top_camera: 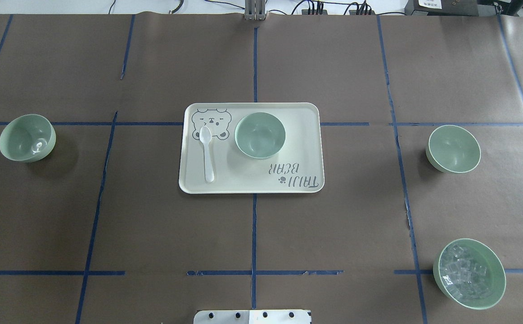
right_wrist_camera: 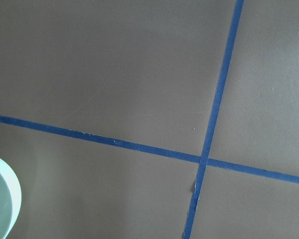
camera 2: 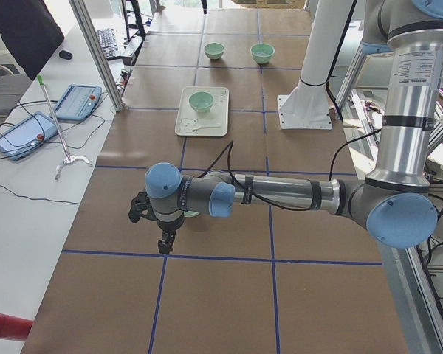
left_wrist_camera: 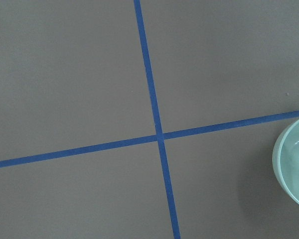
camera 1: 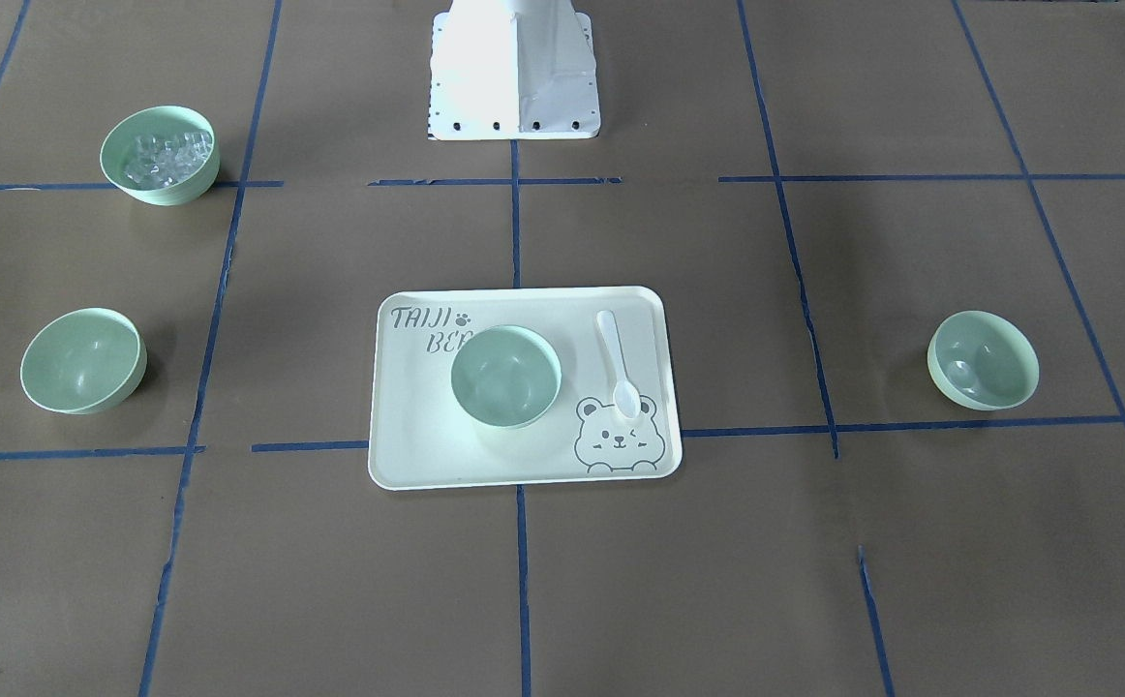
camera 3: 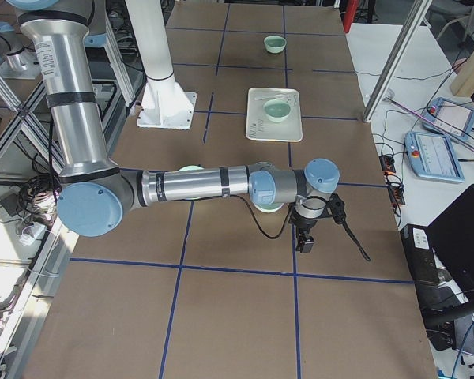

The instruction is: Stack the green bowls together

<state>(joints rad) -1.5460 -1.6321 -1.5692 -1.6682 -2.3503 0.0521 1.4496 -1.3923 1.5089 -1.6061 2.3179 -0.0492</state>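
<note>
Three pale green bowls stand apart. One [top_camera: 260, 135] sits on the cream tray [top_camera: 297, 117], one [top_camera: 27, 137] stands at the far left and one [top_camera: 453, 148] at the right. My left gripper [camera 2: 165, 245] hangs over the table beside the left bowl [camera 2: 193, 214], whose rim shows in the left wrist view [left_wrist_camera: 294, 164]. My right gripper [camera 3: 306, 243] hangs beside the right bowl [camera 3: 268, 208], whose rim shows in the right wrist view [right_wrist_camera: 0, 199]. I cannot tell whether either gripper is open or shut. Both are out of the overhead view.
A brighter green bowl with clear ice-like cubes [top_camera: 469, 273] stands near the robot on the right. A white spoon [top_camera: 207, 153] lies on the tray beside its bowl. The robot's white base [camera 1: 514, 73] stands at the near middle edge. Blue tape lines cross the brown table.
</note>
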